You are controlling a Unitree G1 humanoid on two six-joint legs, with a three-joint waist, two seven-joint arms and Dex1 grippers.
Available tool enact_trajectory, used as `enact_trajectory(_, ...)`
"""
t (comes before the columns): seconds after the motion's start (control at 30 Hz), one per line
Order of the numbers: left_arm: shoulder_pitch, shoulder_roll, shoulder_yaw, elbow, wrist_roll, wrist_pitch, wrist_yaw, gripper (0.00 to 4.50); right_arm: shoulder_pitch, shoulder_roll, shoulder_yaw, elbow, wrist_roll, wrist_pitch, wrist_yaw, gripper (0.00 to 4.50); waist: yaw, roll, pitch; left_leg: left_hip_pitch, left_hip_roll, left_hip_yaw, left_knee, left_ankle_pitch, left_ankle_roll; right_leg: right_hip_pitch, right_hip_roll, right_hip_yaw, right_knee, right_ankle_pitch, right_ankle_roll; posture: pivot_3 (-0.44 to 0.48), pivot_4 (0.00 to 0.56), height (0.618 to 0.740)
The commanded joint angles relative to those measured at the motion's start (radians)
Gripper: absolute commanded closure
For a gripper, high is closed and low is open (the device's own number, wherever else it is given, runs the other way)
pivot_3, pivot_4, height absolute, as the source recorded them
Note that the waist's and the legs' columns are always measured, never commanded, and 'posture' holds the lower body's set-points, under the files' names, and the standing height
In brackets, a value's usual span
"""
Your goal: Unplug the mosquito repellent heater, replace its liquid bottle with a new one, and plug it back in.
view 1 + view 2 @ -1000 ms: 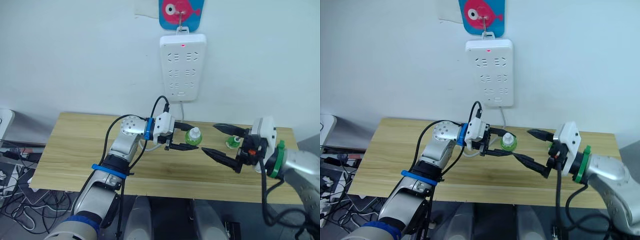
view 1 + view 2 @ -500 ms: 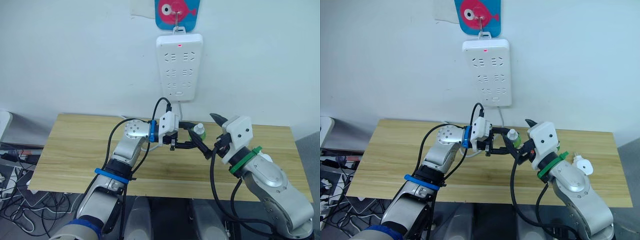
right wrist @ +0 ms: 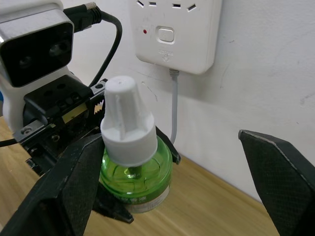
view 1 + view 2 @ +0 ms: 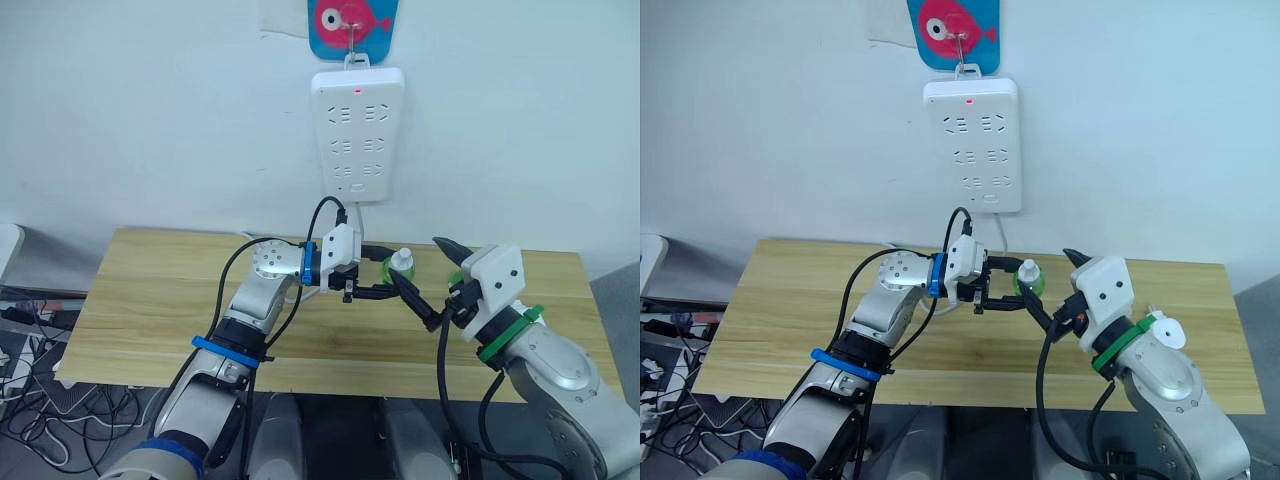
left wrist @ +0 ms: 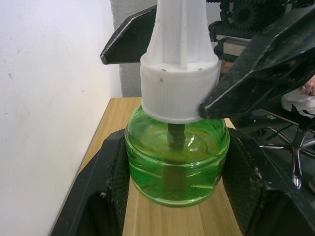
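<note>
Gripping a small green bottle (image 5: 175, 162) with a white cap (image 3: 127, 129), the left gripper (image 4: 372, 272) has both black fingers (image 5: 112, 187) pressed against the glass sides, so we log it as clenched on the bottle, which is held above the wooden table (image 4: 150, 300) near the wall. We see clear green liquid inside and a dark wick stem running down from the cap. The right gripper (image 4: 437, 279) sits just beside the bottle on the robot's right with its jaws spread wide; in its wrist view one finger (image 3: 69, 191) lies at the bottle's near side, while the other stands well apart. In the left wrist view one of those fingers crosses in front of the cap's rim; we cannot tell if it touches. We note a long white power strip (image 4: 357, 133) hanging on the wall above the table, a red light lit near its top, its grey cord (image 3: 173, 105) dropping behind the bottle. A pink and blue fish hook (image 4: 352, 22) holds the strip. In the right eye view we see a small white rounded object (image 4: 1164, 331) on the table's right part, partly hidden behind the right arm; we cannot tell if it is the heater. Cables (image 4: 25, 370) lie on the floor off the table's left end
</note>
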Motion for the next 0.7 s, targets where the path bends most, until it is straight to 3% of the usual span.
enact_trajectory(0.03,-0.001,0.002,0.004,-0.036,-0.019,-0.011,-0.012,2.24,0.019,-0.006,-0.053,-0.069,0.028,0.005,0.000,0.02,0.000,0.000,0.000,0.000,0.000,0.000,0.000,0.000,0.000,0.000,0.000,0.000,0.000,0.000,0.000,0.053,0.310,0.740)
enact_trajectory(0.27,-0.008,0.005,0.006,-0.028,-0.018,-0.014,-0.016,2.24,0.041,-0.026,-0.010,-0.098,0.091,0.009,0.048,0.02,0.000,0.000,0.000,0.000,0.000,0.000,0.000,0.000,0.000,0.000,0.000,0.000,0.000,0.000,0.000,0.053,0.310,0.740)
enact_trajectory(0.47,-0.007,0.003,0.002,-0.033,-0.019,-0.012,-0.021,2.24,-0.083,0.039,0.101,0.014,0.004,-0.021,-0.020,0.02,-0.007,0.000,0.000,0.000,0.000,0.000,0.000,0.000,0.000,0.000,0.000,0.000,0.001,0.000,0.000,0.060,0.312,0.740)
enact_trajectory(0.7,-0.005,0.001,0.001,-0.039,-0.020,-0.008,-0.024,2.24,-0.123,0.059,0.114,0.064,-0.069,-0.040,-0.058,0.02,-0.005,0.000,0.000,0.000,0.000,0.000,0.000,0.000,-0.001,0.000,0.000,0.000,-0.001,0.000,0.000,0.060,0.312,0.740)
